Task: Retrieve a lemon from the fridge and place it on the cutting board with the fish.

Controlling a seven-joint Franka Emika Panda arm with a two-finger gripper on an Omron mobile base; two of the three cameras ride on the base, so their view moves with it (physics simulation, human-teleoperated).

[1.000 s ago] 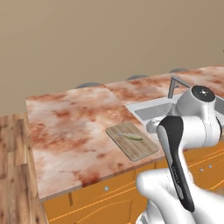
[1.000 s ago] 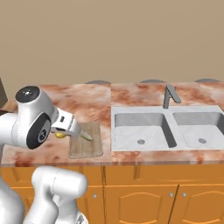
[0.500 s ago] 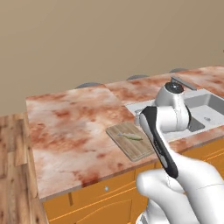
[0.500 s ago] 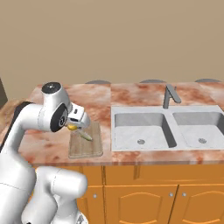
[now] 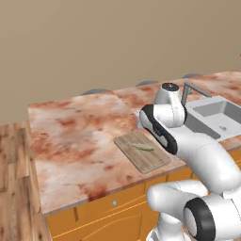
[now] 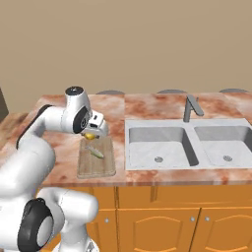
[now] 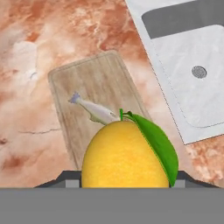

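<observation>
A plain beige wall [image 6: 147,44] rises behind a long counter of mottled reddish-pink marble [image 5: 70,136] in a simulated kitchen. A double-basin white sink [image 6: 192,147] with round drains sits sunk into the countertop, a squared grey metal faucet [image 6: 189,108] standing at its rear edge. Below run orange wooden cabinets [image 6: 162,221] with small round silver knobs. Brown wood-plank flooring [image 5: 14,188] stretches past the counter's end. Even, soft light covers the scene.
</observation>
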